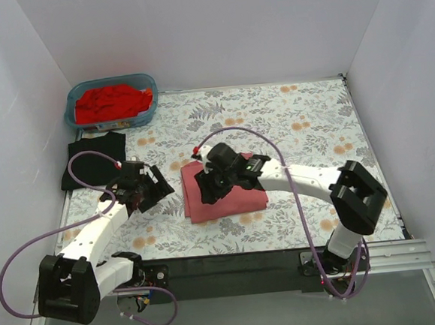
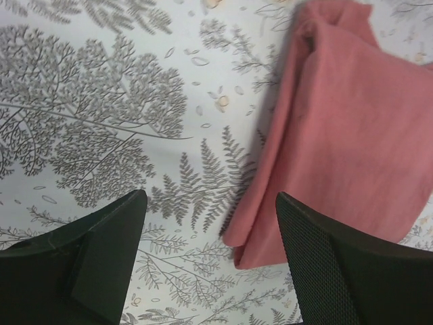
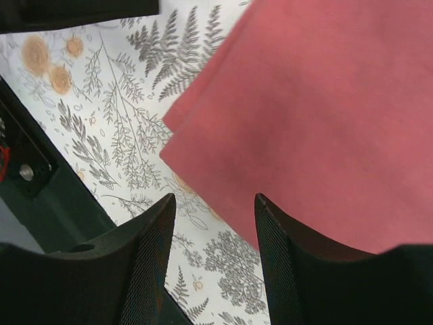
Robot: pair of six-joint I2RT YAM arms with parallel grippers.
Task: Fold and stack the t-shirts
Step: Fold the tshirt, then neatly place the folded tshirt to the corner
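A folded salmon-pink t-shirt (image 1: 231,195) lies mid-table on the floral cover; it also shows in the left wrist view (image 2: 345,135) and the right wrist view (image 3: 318,115). A folded black t-shirt (image 1: 93,161) lies at the left. Red t-shirts (image 1: 112,101) fill a blue bin. My left gripper (image 1: 153,188) is open and empty, just left of the pink shirt's edge (image 2: 211,223). My right gripper (image 1: 207,187) is closing and empty, above the pink shirt's near left corner (image 3: 215,223).
The blue bin (image 1: 72,114) stands at the back left corner. White walls close in the table on the left, back and right. The dark front edge (image 1: 233,263) of the table runs between the arm bases. Purple cables loop off both arms.
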